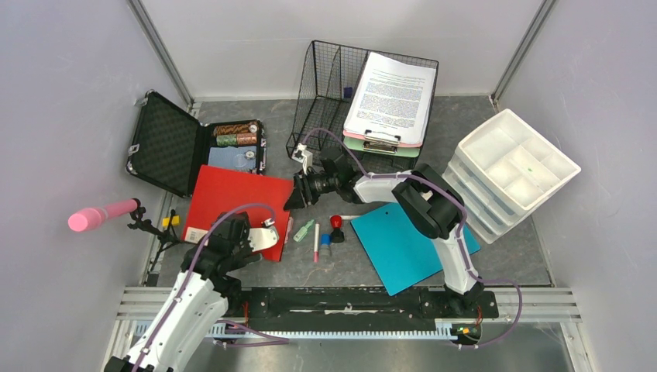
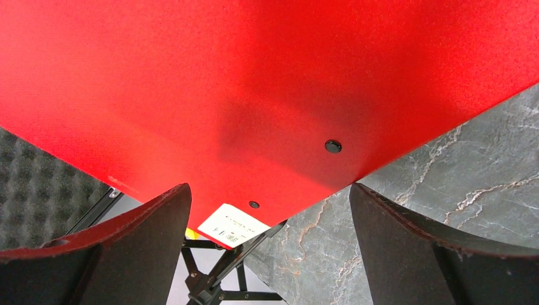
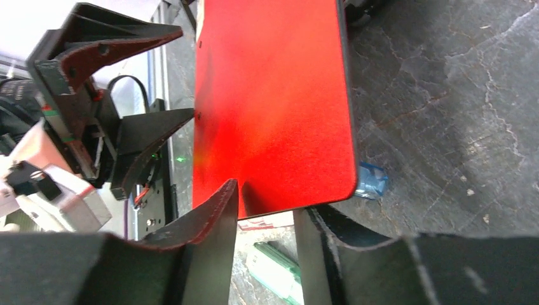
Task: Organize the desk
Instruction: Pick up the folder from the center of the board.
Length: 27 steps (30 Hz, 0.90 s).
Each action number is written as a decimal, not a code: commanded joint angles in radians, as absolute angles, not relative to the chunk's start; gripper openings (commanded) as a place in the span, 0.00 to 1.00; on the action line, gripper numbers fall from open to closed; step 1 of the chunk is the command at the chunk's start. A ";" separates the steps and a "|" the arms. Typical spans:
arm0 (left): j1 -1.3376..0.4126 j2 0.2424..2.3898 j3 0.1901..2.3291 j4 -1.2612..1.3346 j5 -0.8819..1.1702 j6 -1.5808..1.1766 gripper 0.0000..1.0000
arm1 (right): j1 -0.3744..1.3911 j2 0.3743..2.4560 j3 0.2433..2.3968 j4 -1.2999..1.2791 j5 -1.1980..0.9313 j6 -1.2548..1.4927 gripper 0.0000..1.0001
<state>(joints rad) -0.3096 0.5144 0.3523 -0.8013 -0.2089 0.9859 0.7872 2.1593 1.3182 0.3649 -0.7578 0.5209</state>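
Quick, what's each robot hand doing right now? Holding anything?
Left gripper: open, empty, over the flat red rectangular board.
Right gripper: jaws either side of that board's edge; a grip cannot be told.

You're in a lab robot cell, not a real office: pale grey walls [image 1: 70, 93] box in the desk [image 1: 349, 271], left arm [image 1: 186, 310] and right arm [image 1: 457, 256] are bolted at an aluminium rail [image 1: 356, 306], and a wire basket [image 1: 318, 85] and clipboard [image 1: 390, 97] sit there as props.

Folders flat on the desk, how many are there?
2. The red folder lies left, by the open case; the teal folder lies right. More could hide in the wire rack.
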 commanded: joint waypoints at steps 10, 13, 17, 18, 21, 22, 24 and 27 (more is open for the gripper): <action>-0.307 0.533 0.522 -0.888 -0.094 0.907 1.00 | 0.742 2.051 1.218 0.631 -0.858 0.708 0.07; -0.307 0.549 0.629 -0.973 -0.018 0.886 1.00 | 0.739 1.994 1.192 0.639 -0.850 0.720 0.00; -0.307 0.593 0.790 -1.060 0.088 0.840 1.00 | 0.729 1.899 1.155 0.655 -0.841 0.739 0.00; -0.307 0.608 0.834 -1.079 0.102 0.828 1.00 | 0.724 1.877 1.144 0.668 -0.842 0.752 0.00; -0.306 0.651 0.958 -1.118 0.146 0.786 1.00 | 0.700 1.811 1.123 0.726 -0.865 0.809 0.00; -0.307 0.663 0.991 -1.119 0.156 0.766 1.00 | 0.688 1.790 1.117 0.753 -0.872 0.833 0.00; -0.307 0.687 1.061 -1.115 0.170 0.720 1.00 | 0.662 1.752 1.102 0.812 -0.877 0.888 0.00; -0.307 0.733 1.165 -1.084 0.178 0.623 1.00 | 0.621 1.705 1.096 0.872 -0.880 0.947 0.00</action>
